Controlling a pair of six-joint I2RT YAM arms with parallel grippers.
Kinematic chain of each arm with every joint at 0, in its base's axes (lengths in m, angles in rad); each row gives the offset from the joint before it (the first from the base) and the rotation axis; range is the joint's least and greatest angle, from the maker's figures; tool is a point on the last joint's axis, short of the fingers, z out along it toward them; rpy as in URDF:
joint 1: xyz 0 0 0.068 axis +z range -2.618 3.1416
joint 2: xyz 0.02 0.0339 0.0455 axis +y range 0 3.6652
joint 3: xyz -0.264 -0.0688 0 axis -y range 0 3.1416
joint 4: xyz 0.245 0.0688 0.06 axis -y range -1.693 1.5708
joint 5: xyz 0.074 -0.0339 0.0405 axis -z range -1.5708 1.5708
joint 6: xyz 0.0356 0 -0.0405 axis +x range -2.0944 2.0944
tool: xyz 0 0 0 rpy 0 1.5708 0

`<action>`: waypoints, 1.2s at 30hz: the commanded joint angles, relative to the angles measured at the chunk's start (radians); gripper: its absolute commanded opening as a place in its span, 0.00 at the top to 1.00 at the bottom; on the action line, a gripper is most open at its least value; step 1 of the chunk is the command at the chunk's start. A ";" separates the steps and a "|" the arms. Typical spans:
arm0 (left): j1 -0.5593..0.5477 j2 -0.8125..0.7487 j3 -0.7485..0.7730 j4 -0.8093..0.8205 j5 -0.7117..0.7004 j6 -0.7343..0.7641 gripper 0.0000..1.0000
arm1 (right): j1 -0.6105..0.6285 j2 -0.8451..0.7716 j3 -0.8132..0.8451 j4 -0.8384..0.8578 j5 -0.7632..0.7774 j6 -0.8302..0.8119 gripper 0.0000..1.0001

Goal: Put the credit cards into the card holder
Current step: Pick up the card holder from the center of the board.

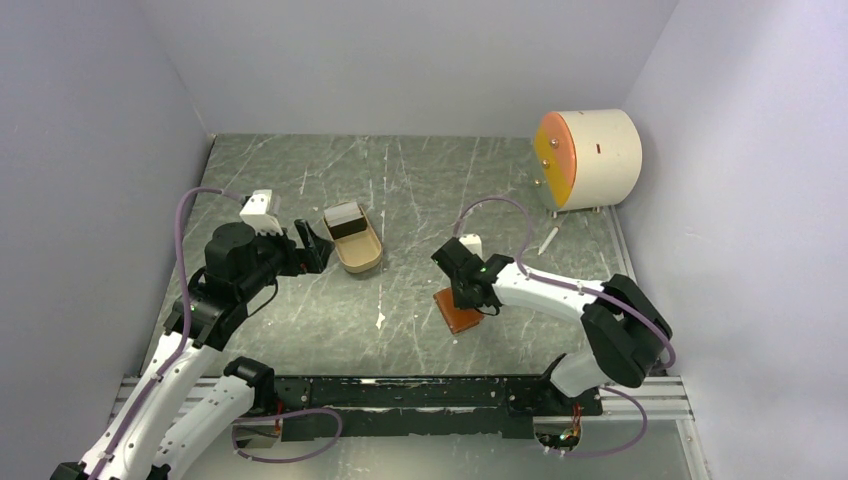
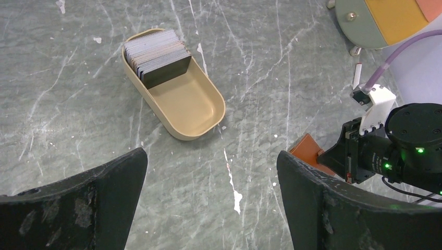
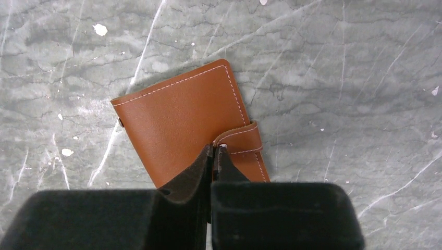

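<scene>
1. Grey-green marbled tabletop (image 1: 420, 180), boxed in by pale lilac walls (image 1: 400, 60).
2. Card holder (image 3: 182, 125): lying flat and folded shut on the table near the right arm, with its snap tab (image 3: 242, 138) wrapped over one edge.
3. Right gripper (image 3: 215, 151): closed tight, tips down at the tab's free end. Cannot tell whether any leather is caught between them.
4. Left gripper (image 1: 312, 246): spread wide, holding nothing, hovering just beside the tan oval tray (image 2: 190, 101).
5. Credit cards (image 2: 156, 52): stacked on edge at one end of that tray, well apart from the holder.
6. Step in hand, by the look of it: unfastening the holder, with no card picked up yet.
7. Next, probably: peel the tab off its snap without dragging the holder, fold it open to show the pockets, then pinch a single card from the stack.
</scene>
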 commanded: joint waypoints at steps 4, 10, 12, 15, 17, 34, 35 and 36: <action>-0.008 0.009 0.003 -0.020 -0.027 -0.041 0.05 | 0.003 -0.061 -0.012 0.023 -0.042 0.045 1.00; -0.007 0.046 -0.006 -0.006 0.127 -0.124 0.12 | 0.002 -0.167 -0.028 0.111 -0.171 0.092 1.00; -0.007 0.057 -0.022 0.024 0.209 -0.160 0.16 | 0.002 -0.207 -0.042 0.149 -0.214 0.118 1.00; -0.008 0.066 -0.070 0.109 0.345 -0.204 0.20 | 0.003 -0.266 -0.069 0.224 -0.286 0.175 1.00; -0.008 0.079 -0.107 0.190 0.427 -0.215 0.19 | 0.002 -0.292 -0.085 0.277 -0.322 0.218 1.00; -0.013 0.325 -0.176 0.488 0.705 -0.260 0.11 | 0.007 -0.293 -0.065 0.482 -0.426 0.365 1.00; -0.015 0.333 -0.179 0.497 0.709 -0.261 0.11 | 0.006 -0.288 -0.063 0.485 -0.429 0.364 1.00; -0.018 0.339 -0.181 0.503 0.709 -0.265 0.11 | 0.008 -0.282 -0.061 0.490 -0.433 0.364 1.00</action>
